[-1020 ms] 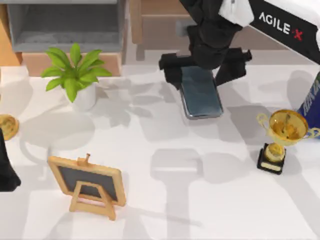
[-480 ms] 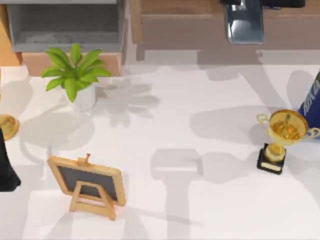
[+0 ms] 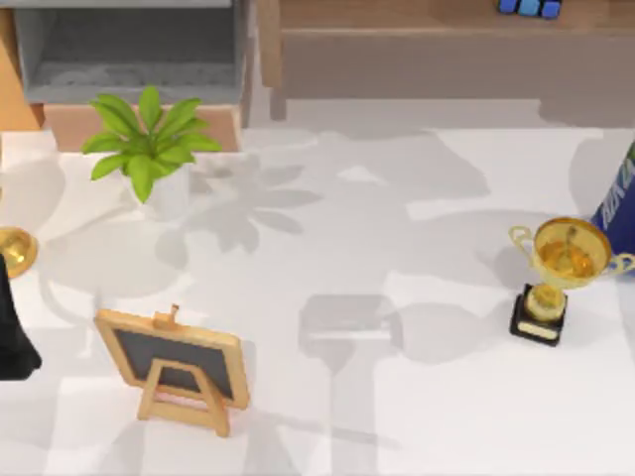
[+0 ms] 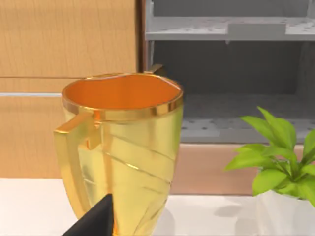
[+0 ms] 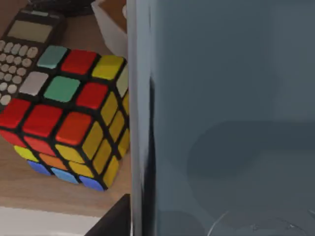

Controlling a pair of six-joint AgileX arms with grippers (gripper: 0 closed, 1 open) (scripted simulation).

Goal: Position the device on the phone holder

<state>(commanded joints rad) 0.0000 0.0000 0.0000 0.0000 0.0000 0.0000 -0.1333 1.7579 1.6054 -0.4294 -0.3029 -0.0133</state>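
Observation:
The device (image 5: 226, 123), a glossy grey-blue slab, stands close before the right wrist camera, over the wooden shelf at the back of the table. A dark fingertip (image 5: 114, 222) of my right gripper lies against its edge, and the gripper is shut on it. The phone holder is out of view. My left arm (image 3: 10, 337) is parked at the table's left edge, its gripper close in front of a gold cup (image 4: 120, 147).
A Rubik's cube (image 5: 66, 113) and a calculator (image 5: 22, 44) lie on the shelf beside the device. On the table stand a potted plant (image 3: 149, 144), a wood-framed board on an easel (image 3: 177, 362) and a gold trophy (image 3: 561, 273). A blue object (image 3: 620, 193) sits at the right edge.
My right arm carried the device from over the table's middle back toward the rear shelf and out of the top view. The left arm has not moved.

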